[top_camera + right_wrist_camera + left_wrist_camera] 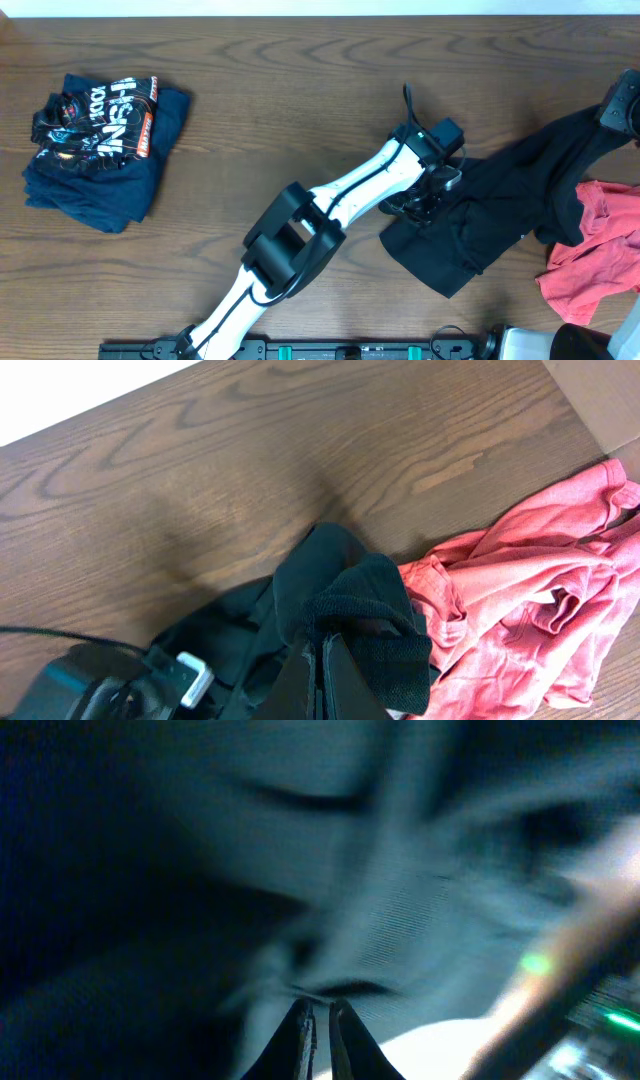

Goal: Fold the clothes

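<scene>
blk garment (500, 195), red shirt (600, 250), navy tee (110, 185) w/ print, brown table (300, 90)

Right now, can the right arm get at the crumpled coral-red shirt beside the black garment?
Probably not yet. The right gripper is shut on the limp black garment, which overlaps one edge of the crumpled coral-red shirt. That shirt lies close by, otherwise uncovered, so letting go first should open the way.
</scene>
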Action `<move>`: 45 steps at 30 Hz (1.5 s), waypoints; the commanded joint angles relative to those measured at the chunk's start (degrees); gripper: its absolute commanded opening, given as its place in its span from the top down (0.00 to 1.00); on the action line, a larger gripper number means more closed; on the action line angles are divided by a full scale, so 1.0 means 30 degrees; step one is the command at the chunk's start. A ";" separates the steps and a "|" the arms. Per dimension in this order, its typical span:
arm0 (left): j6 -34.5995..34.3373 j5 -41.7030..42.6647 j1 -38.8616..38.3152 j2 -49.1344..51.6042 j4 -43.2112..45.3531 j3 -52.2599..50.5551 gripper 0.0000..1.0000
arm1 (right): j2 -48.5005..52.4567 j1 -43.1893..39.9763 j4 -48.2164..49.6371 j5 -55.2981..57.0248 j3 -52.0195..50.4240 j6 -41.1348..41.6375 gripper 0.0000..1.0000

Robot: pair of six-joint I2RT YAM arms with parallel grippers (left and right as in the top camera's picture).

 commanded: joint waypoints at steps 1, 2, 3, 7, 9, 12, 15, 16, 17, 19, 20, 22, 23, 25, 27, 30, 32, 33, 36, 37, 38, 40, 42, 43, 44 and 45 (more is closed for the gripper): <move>0.0270 -0.3672 0.0364 0.0998 -0.0117 -0.0131 0.91 | -0.0153 -0.0306 -0.0168 0.0211 0.0197 -0.0299 0.99; 0.0277 -0.4466 0.0532 0.1166 -0.0109 -0.0138 0.91 | -0.0153 -0.0306 -0.0219 0.0211 0.0204 -0.0299 0.99; 0.0291 -0.5304 0.0765 0.1268 -0.0080 -0.0138 0.91 | -0.0153 -0.0306 -0.0284 0.0211 0.0197 -0.0299 0.99; 0.1384 -0.7424 0.2098 0.1348 0.0525 -0.0138 0.91 | -0.0138 -0.0299 -0.0801 0.0211 0.0189 -0.0299 0.99; 0.1421 -0.8072 0.3075 0.1348 0.1282 -0.0138 0.90 | -0.0117 -0.0299 -0.1268 0.0211 0.0095 -0.0299 0.99; 0.1413 -0.8072 0.4743 0.1348 0.2805 -0.0138 0.90 | -0.0117 -0.0299 -0.1785 0.0204 -0.0248 -0.0291 0.99; 0.1239 -0.8058 0.6506 0.1348 0.4619 -0.0138 0.90 | -0.0117 -0.0277 -0.2157 0.0204 -0.0546 -0.0284 0.99; 0.0991 -0.8007 0.7118 0.1348 0.5056 -0.0138 0.90 | -0.0117 -0.0270 -0.2288 0.0204 -0.0590 -0.0291 0.99; 0.0874 -0.7752 0.7621 0.1341 0.5231 -0.0095 0.90 | -0.0117 -0.0270 -0.2346 0.0204 -0.0627 -0.0291 0.99; 0.0903 -0.6411 0.8612 0.1319 0.4823 0.0291 0.89 | -0.0117 -0.0270 -0.2397 0.0211 -0.0641 -0.0291 0.99; 0.0911 -0.5625 0.8990 0.1231 0.4248 0.0597 0.85 | -0.0117 -0.0270 -0.2390 0.0211 -0.0641 -0.0291 0.99; 0.1078 -0.4182 0.9617 0.0809 0.2812 0.1268 0.75 | -0.0117 -0.0270 -0.2324 0.0211 -0.0641 -0.0291 0.99; 0.1341 -0.3723 0.9814 0.0474 0.2237 0.1457 0.69 | -0.0117 -0.0270 -0.2288 0.0211 -0.0641 -0.0291 0.99; 0.1486 -0.3475 1.0040 -0.0539 0.1450 0.1515 0.59 | -0.0117 -0.0270 -0.2215 0.0211 -0.0641 -0.0291 0.99; 0.1566 -0.3475 1.0047 -0.1617 0.1049 0.1515 0.55 | -0.0109 -0.0270 -0.2200 0.0204 -0.0641 -0.0291 0.98; 0.1552 -0.3410 0.9719 -0.2798 0.0852 0.1508 0.50 | -0.0109 -0.0270 -0.2215 0.0211 -0.0641 -0.0291 0.98; 0.1552 -0.3410 0.9333 -0.3118 0.0765 0.1508 0.47 | -0.0109 -0.0270 -0.2251 0.0211 -0.0641 -0.0291 0.98; 0.1552 -0.3410 0.9122 -0.3133 0.0758 0.1508 0.47 | -0.0109 -0.0270 -0.2251 0.0211 -0.0641 -0.0291 0.98; 0.1501 -0.3410 0.8444 -0.2965 0.0889 0.1275 0.46 | -0.0095 -0.0270 -0.2244 0.0211 -0.0641 -0.0291 0.98; 0.1464 -0.3410 0.8189 -0.2885 0.0940 0.1144 0.47 | -0.0080 -0.0270 -0.2244 0.0211 -0.0641 -0.0291 0.98; 0.1472 -0.3410 0.7970 -0.2798 0.0940 0.1056 0.47 | -0.0051 -0.0270 -0.2251 0.0211 -0.0641 -0.0291 0.98; 0.1472 -0.3424 0.7461 -0.2637 0.1180 0.0801 0.47 | -0.0007 -0.0270 -0.2259 0.0211 -0.0641 -0.0299 0.98; 0.1472 -0.3657 0.7096 -0.2361 0.1472 0.0699 0.47 | 0.0000 -0.0270 -0.2259 0.0211 -0.0641 -0.0299 0.98; 0.1472 -0.3927 0.6951 -0.2222 0.1588 0.0678 0.46 | 0.0000 -0.0270 -0.2259 0.0211 -0.0641 -0.0299 0.98; 0.1464 -0.4328 0.6834 -0.2033 0.1683 0.0678 0.46 | 0.0000 -0.0270 -0.2259 0.0211 -0.0641 -0.0306 0.99; 0.1464 -0.4699 0.6754 -0.1902 0.1756 0.0670 0.46 | 0.0000 -0.0270 -0.2259 0.0204 -0.0641 -0.0357 0.99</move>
